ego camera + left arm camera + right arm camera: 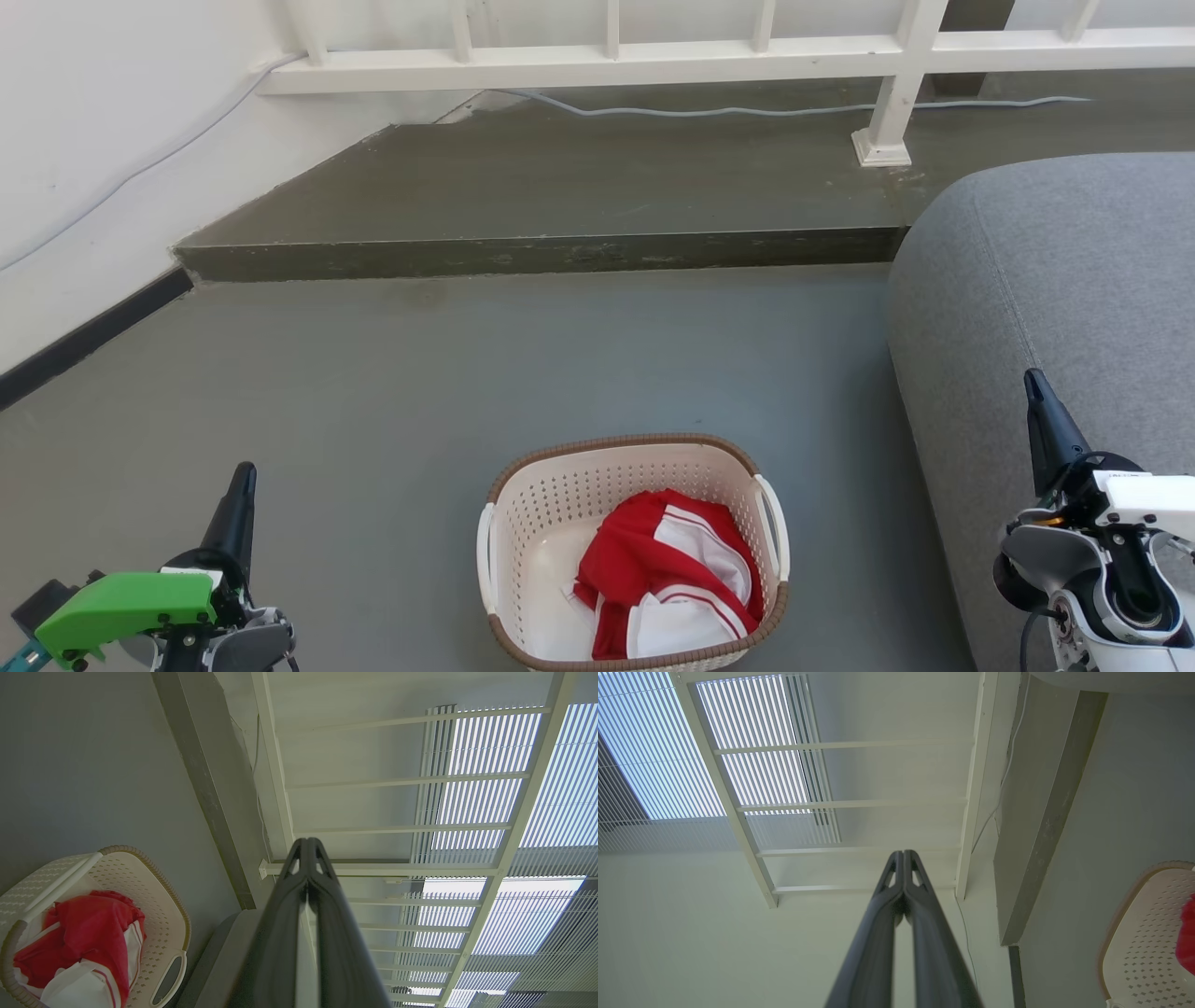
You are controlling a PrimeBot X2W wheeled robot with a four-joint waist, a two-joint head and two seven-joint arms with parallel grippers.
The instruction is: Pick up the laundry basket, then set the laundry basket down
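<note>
The laundry basket stands on the grey floor at the bottom centre of the head view, cream-white and perforated with a brown rim and white side handles. Red and white clothes lie inside it. My left gripper is low at the left, well apart from the basket, its fingers pressed together and holding nothing. My right gripper is at the right in front of the sofa, also shut and empty. In the left wrist view the shut gripper points past the basket. The right wrist view has the shut gripper and a basket corner.
A grey sofa fills the right side, close to the basket. A raised concrete step crosses the floor ahead, with a white railing and a cable on it. A white wall stands at the left.
</note>
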